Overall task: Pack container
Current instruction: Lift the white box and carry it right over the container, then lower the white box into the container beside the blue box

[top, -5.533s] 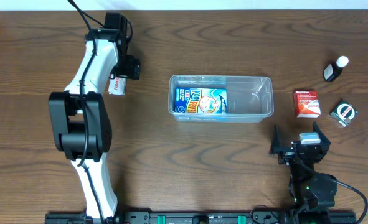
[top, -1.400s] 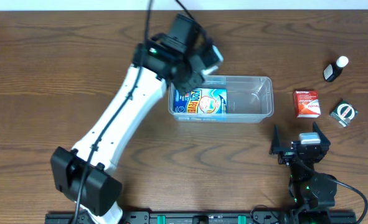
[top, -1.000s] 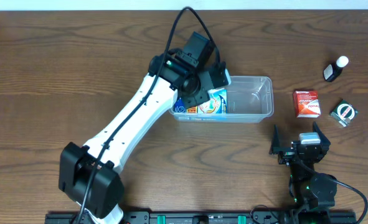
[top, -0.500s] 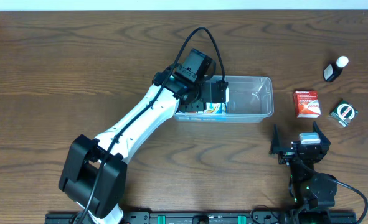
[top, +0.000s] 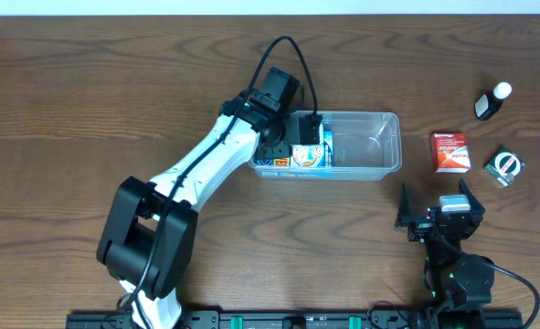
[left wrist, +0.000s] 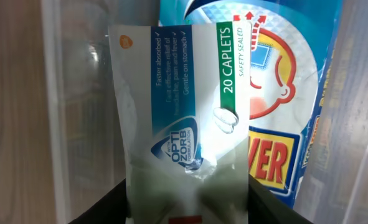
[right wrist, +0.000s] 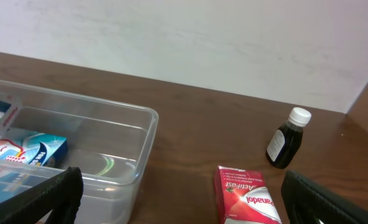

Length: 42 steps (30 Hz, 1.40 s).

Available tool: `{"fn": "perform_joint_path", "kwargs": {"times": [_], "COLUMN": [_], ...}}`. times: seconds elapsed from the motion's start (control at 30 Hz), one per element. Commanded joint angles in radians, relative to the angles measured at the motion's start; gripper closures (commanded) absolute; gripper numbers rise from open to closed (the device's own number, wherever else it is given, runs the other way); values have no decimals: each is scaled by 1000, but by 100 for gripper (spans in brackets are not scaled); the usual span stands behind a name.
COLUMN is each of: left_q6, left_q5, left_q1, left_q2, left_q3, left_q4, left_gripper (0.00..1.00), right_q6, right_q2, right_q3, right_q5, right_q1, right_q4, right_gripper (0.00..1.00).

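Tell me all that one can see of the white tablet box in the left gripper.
The tablet box is white cardboard with a blue band, a green stripe reading 20 CAPLETS, and an Optizorb mark. The left gripper clamps its lower end. It is inside the container, over a blue packet; whether they touch is unclear.
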<state>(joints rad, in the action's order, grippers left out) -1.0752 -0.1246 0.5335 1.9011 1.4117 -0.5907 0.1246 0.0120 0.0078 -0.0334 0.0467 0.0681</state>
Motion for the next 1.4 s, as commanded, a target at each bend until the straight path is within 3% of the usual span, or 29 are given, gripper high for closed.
{"fn": "perform_joint_path", "kwargs": {"times": [0.0,0.4,0.43,0.5,0.93,1.07,1.1,1.2,1.23,1.37], "left_q6": [-13,-7,2,7,23,40,42,50,54,60], "left_q5": [-3,6,8,9,17,63,65,65,64,61], "left_q1": [-3,-10,-10,-10,-10,-10,-10,-8,-5,16], "left_q2": [24,53,52,51,33,33,33,21,11,-46], "left_q3": [-6,-6,-6,-6,-5,-5,-5,-5,-5,-5], "left_q4": [11,72,79,84,84,80,76,74,74,73], "left_gripper": [50,48,22,14,14,23,33,89,94,94], "right_q6": [4,4,4,4,4,4,4,4,4,4], "right_q2": [-5,-5,-5,-5,-5,-5,-5,-5,-5,-5], "right_q3": [-2,-2,-2,-2,-2,-2,-2,-2,-2,-2], "right_q5": [0,0,0,0,0,0,0,0,0,0], "right_q1": [-8,-8,-8,-8,-8,-8,-8,-8,-8,-8], "right_q4": [3,3,3,3,3,3,4,4,4,3], "right_gripper": [1,1,1,1,1,1,1,1,1,1]}}
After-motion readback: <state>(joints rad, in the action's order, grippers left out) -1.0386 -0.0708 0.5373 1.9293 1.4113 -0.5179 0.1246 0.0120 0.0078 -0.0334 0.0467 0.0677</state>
